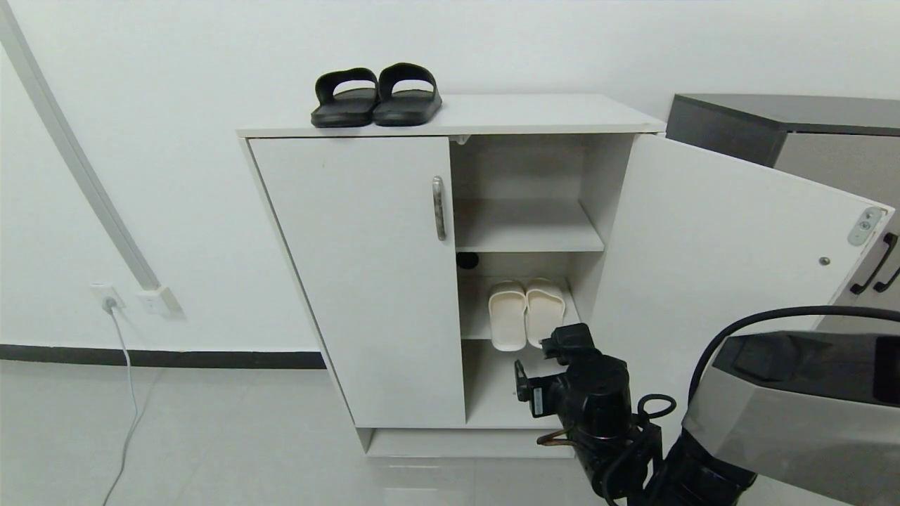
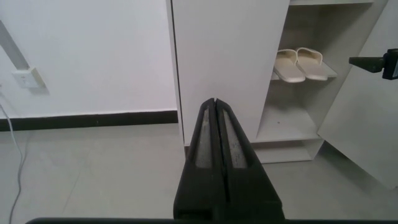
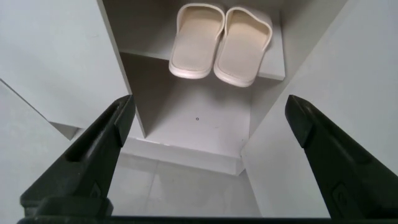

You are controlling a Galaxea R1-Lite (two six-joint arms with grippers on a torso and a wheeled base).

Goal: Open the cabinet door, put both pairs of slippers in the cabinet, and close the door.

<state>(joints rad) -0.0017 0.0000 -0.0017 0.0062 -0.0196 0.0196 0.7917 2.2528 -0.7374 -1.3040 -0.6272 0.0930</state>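
Right hand (image 3: 209, 106) hung wide open and empty, low before the open white wooden cabinet (image 1: 355, 281), just below the cream foam slippers (image 3: 221, 43) on its middle shelf. Left hand (image 2: 214, 104) was closed on nothing. Black rubber slide slippers (image 1: 408, 105) lay atop the cabinet, well above the open hand; they looked light and bendy, best pinched by the strap

One pair of slippers (image 1: 376, 97) is set on the left part of the cabinet (image 1: 548, 112) top, above the closed left door (image 1: 358, 281). The right door (image 1: 710, 267) is swung open to the right. Inside the open compartment, a second pair of slippers (image 1: 526, 313) is placed side by side on the lower shelf (image 1: 478, 327), beneath the upper shelf (image 1: 527, 228). The right gripper (image 3: 205, 112) is held before the compartment, lower than that pair.
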